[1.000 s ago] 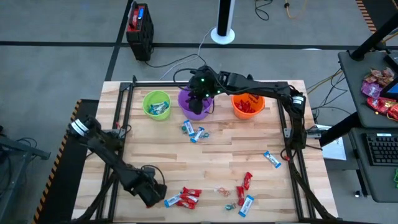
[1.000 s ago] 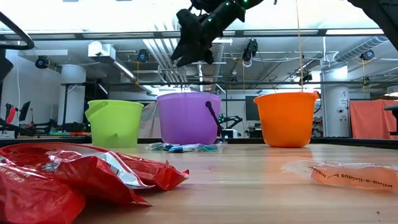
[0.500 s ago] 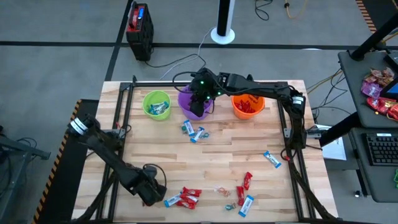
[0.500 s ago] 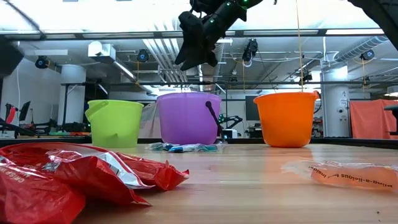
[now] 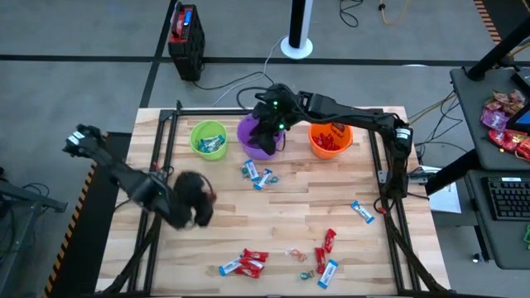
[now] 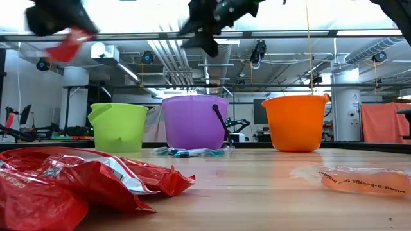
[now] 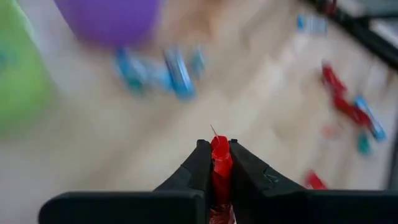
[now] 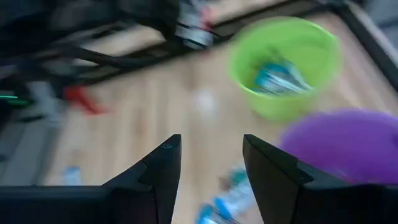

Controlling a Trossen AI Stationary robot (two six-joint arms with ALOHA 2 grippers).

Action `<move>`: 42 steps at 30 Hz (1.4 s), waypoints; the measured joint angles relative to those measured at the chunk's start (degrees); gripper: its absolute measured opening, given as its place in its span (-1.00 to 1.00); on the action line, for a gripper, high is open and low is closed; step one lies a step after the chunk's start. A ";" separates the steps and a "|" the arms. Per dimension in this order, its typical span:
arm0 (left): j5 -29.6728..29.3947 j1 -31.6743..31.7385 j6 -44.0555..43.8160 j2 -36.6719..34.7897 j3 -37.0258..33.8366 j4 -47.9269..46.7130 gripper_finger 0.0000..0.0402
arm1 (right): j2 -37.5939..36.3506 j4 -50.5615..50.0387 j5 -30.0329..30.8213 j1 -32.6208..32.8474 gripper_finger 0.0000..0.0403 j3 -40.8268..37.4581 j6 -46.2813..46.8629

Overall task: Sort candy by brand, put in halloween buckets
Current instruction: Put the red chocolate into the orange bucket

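Note:
My left gripper is shut on a red-wrapped candy and hangs blurred over the table's left middle, high at the top left in the low view. My right gripper stands open with nothing between its fingers, above the purple bucket. The green bucket and the orange bucket stand on either side of the purple one along the far edge. Blue candies lie in front of the purple bucket. Red and blue candies lie near the front edge. My left gripper pinches the red candy between its two fingers, and the wrapper's end pokes out past the fingertips. The candy is lifted clear of the table. In the low view it hangs slanted below the gripper.
More red and blue candies lie front right, and a lone blue one sits by the right frame rail. The green bucket holds blue candies and the orange one red candies. Red wrappers fill the low view's foreground.
My left gripper has risen from beside the candies at the table's near edge and swung toward the far edge, carrying the red candy clear of the wood. My right gripper has risen a little above the purple bucket.

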 joint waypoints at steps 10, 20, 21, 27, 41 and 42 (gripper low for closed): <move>-2.29 19.02 42.11 -15.98 0.00 25.47 -0.92 | -0.48 6.66 -9.11 4.32 -0.18 -0.15 -5.53; 12.87 29.53 54.77 -17.65 -0.02 41.12 -0.92 | -0.46 24.37 -5.60 5.81 -0.11 -0.13 -2.55; 14.39 30.07 55.14 -16.97 -0.02 42.89 -0.92 | -0.46 25.23 -5.24 5.84 -0.08 -0.11 -2.29; 16.63 31.42 56.07 -12.54 -0.02 47.32 -0.93 | -0.39 25.21 -4.38 6.10 0.04 -0.09 -3.11; 13.42 32.02 57.13 -10.40 -0.07 49.64 -0.87 | -0.46 24.48 -4.13 6.14 -0.86 -0.02 -4.83; 13.31 32.02 57.10 -10.63 -0.07 49.16 -0.85 | -0.48 24.01 -4.05 5.98 -0.86 -0.02 -4.63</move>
